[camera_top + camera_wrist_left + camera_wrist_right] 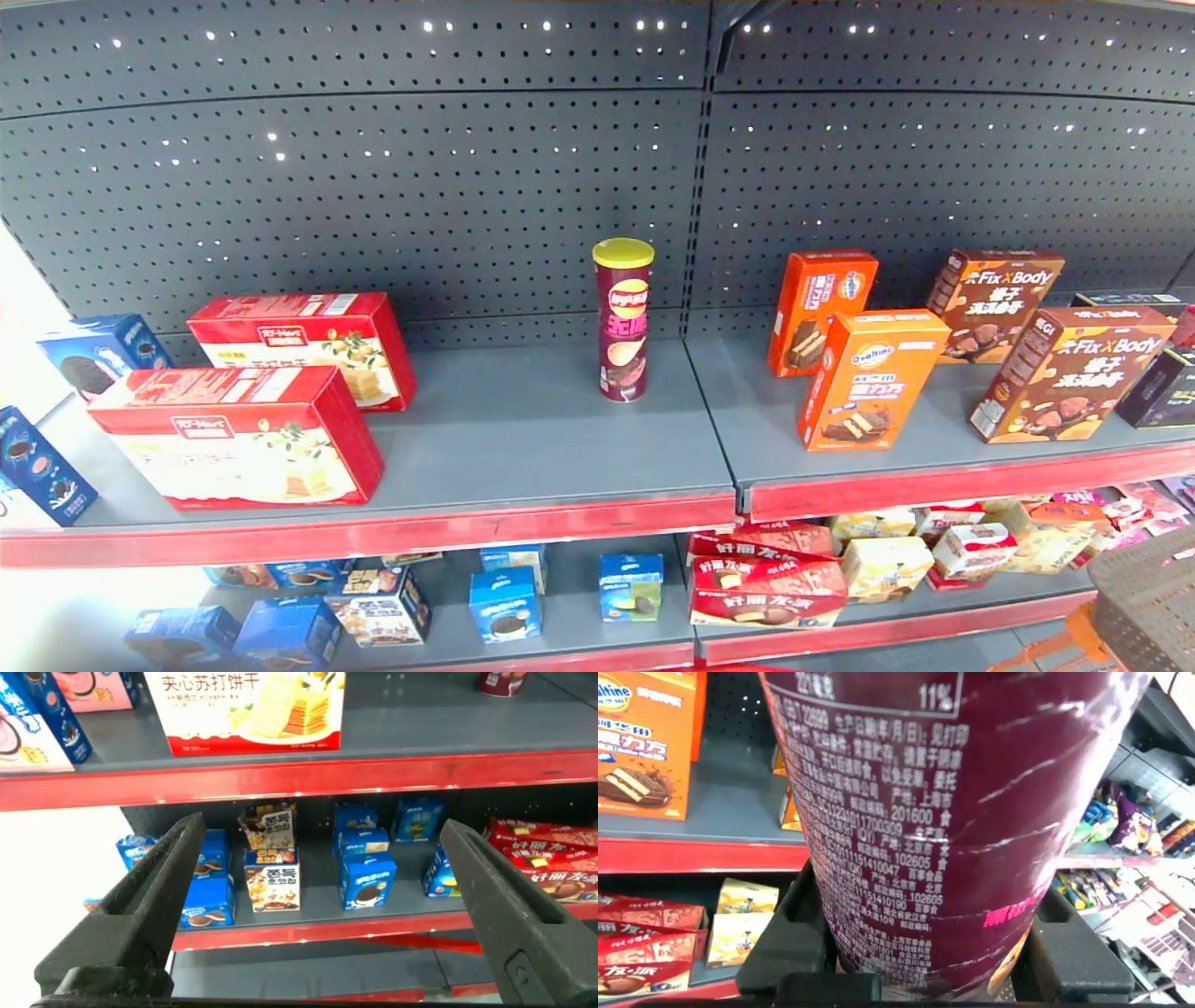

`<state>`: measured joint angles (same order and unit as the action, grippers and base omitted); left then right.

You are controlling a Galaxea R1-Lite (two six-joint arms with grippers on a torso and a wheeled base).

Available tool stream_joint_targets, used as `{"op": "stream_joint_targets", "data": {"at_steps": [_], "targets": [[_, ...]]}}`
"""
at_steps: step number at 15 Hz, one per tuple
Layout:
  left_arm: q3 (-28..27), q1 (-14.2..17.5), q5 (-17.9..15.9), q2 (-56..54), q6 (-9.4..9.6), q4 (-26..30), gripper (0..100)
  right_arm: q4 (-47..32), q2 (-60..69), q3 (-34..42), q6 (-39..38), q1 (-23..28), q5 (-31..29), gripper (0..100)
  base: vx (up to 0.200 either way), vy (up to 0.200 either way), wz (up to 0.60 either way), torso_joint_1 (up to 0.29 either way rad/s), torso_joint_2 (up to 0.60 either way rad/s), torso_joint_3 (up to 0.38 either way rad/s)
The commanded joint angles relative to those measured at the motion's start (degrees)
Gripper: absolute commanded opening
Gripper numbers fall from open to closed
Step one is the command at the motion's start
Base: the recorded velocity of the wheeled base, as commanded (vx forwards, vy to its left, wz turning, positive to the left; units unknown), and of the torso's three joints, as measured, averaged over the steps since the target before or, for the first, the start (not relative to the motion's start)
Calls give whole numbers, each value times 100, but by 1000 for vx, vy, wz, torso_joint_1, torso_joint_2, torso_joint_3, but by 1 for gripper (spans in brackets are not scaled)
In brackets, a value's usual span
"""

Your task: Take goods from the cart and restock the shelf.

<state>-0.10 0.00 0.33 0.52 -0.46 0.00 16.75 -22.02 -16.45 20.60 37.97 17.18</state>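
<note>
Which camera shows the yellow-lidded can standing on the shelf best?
The head view: the can stands whole and upright there. The left wrist view catches just its base. The right pincer grips a second can.

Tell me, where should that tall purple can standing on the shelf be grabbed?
Probably around its round body at mid-height, coming in from the open front. The purple can stands upright on the shelf, with the pegboard behind it and room on either side for fingers.
</note>
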Motion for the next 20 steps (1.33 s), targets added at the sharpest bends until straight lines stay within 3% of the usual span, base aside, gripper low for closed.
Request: {"op": "stream_joint_targets", "data": {"at_steps": [1, 5, 13, 18, 20], "targets": [[1, 0, 2, 0, -6, 0, 100, 4, -4, 10, 5, 0, 5, 0, 0, 0, 0, 0, 0, 0], [1, 0, -7, 0, 20, 0, 100, -5, 31, 27, 5, 0, -4, 0, 0, 0, 450, 1, 3, -1], [1, 0, -15, 0, 29, 0, 100, 4, 75, 89, 5, 0, -4, 0, 0, 0, 0, 0, 0, 0], [1, 0, -15, 0, 20, 0, 100, 4, 101, 89, 5, 0, 5, 0, 200, 0, 0, -2, 0, 5], [1, 0, -7, 0, 29, 0, 100, 4, 136, 133, 5, 0, -4, 0, 0, 0, 0, 0, 0, 0]]}}
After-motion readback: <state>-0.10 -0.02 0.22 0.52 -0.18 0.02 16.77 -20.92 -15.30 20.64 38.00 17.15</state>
